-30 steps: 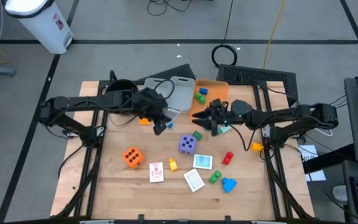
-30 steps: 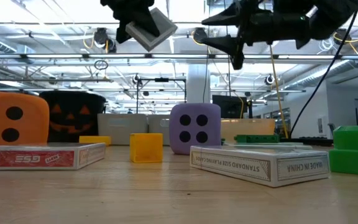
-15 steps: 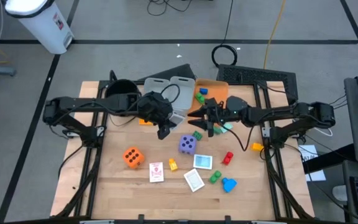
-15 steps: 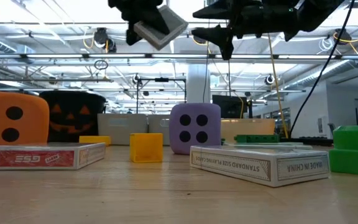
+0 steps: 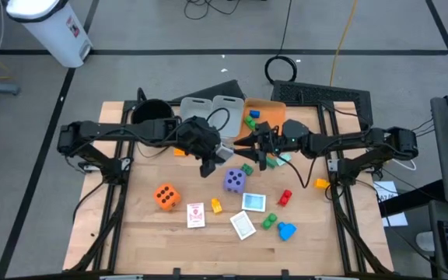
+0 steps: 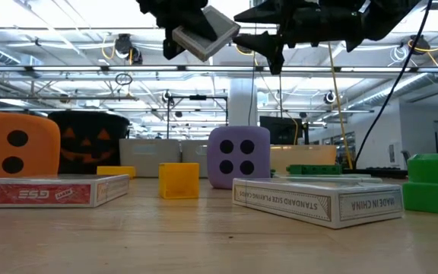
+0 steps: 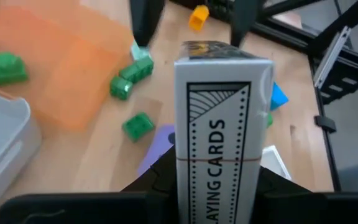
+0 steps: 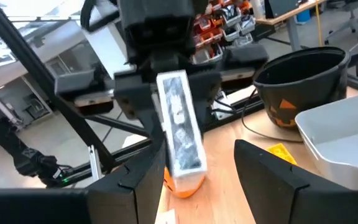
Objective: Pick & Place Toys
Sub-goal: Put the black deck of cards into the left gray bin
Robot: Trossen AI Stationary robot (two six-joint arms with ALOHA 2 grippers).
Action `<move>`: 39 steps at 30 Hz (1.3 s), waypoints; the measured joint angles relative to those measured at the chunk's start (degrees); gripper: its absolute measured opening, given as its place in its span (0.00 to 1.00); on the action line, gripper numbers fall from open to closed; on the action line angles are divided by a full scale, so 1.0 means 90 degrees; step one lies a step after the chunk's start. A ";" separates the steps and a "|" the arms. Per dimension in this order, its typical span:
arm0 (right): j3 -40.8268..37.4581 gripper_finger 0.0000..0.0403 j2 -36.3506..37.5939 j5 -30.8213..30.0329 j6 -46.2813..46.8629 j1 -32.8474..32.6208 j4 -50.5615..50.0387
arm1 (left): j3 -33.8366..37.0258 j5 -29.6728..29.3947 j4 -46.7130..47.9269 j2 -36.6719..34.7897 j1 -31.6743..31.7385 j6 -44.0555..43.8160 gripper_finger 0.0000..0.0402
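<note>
My left gripper point(image 5: 211, 161) hangs above the middle of the table, shut on a grey-white playing-card box point(image 7: 224, 130) that shows in the low view as card box point(image 6: 207, 32). My right gripper point(image 5: 255, 153) faces it from the table's right, open. Its two fingers point(image 7: 145, 25) stand on either side of the box's far end, apart from it as far as I can see. On the table lie a purple die point(image 5: 234, 180), an orange die point(image 5: 166, 196), three card boxes point(image 5: 243, 225) and small plastic blocks point(image 5: 285, 197). My left gripper pinches the card box between its two fingers at the end nearest the wrist point(image 7: 219, 199), one finger on each broad face. The box sticks out past the fingers toward my right gripper, slanting down. It is lifted clear, high above the table.
An orange bin point(image 5: 264, 117) with green and blue blocks and a grey bin point(image 5: 212, 113) stand at the far middle, and a black pot point(image 5: 150, 113) stands at the far left. A yellow block point(image 5: 320, 183) lies near the right edge. The near strip of the table is bare wood.
My left gripper has carried the card box toward the table's right, closer to my right gripper, sinking a little and tipping the box's free end. My right gripper has risen slightly and stays open.
</note>
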State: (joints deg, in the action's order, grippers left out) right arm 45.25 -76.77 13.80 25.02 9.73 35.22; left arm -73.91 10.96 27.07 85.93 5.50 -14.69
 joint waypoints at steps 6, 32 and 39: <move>0.0000 0.46 0.0000 0.0194 0.0187 -0.0001 0.0042 | -0.0002 0.0015 -0.0157 0.0053 0.0007 0.0005 0.22; -0.0005 0.36 0.0000 0.0330 0.0328 -0.0006 0.0180 | -0.0002 0.0187 -0.0689 0.0100 0.0018 0.0046 0.22; -0.0005 0.33 0.0000 0.0340 0.0333 -0.0009 0.0222 | -0.0002 0.0272 -0.0743 0.0100 0.0049 -0.0041 0.22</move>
State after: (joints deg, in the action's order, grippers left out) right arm 45.21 -76.77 16.86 28.01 9.65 37.22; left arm -73.93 13.41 20.38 86.83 5.93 -15.06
